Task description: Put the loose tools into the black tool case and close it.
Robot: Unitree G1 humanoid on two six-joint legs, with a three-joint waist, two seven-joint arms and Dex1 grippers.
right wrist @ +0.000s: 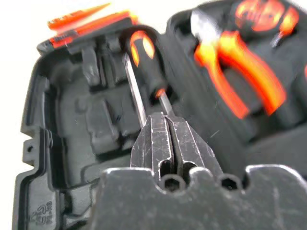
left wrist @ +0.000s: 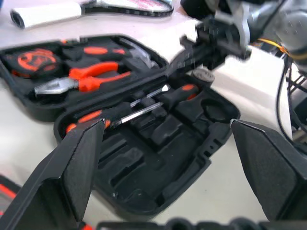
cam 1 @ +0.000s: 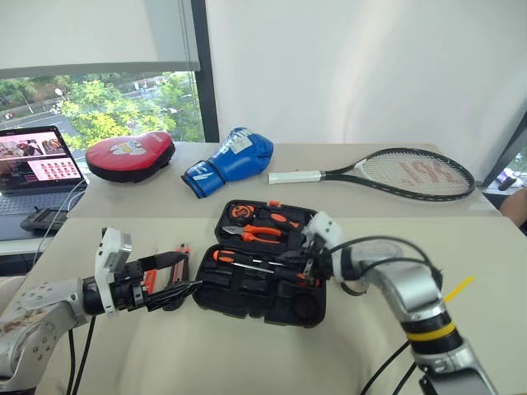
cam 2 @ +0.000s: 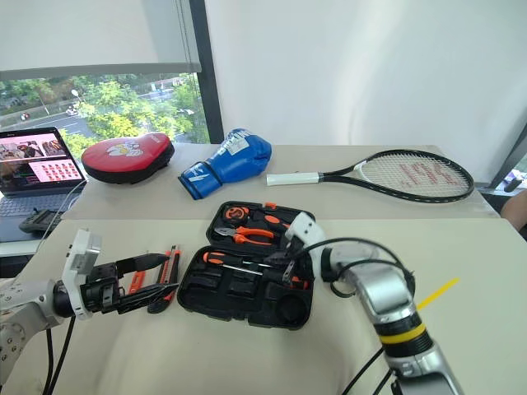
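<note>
Hovering over the table, the left gripper stands released, its 2 fingers wide apart and empty, aimed at the near half of the open case. Just beside it, left of the case, 2 knives lie loose on the table. The right gripper sits low over the case's near half with its fingers clenched together; whether they pinch the metal shaft at their tips I cannot tell. 2 long screwdrivers lie side by side in that half, along the hinge, handles at opposite ends. The far half holds pliers and an orange round tool. Farther back rest a red pad, a blue glove, a racket and, at the left, a laptop.
</note>
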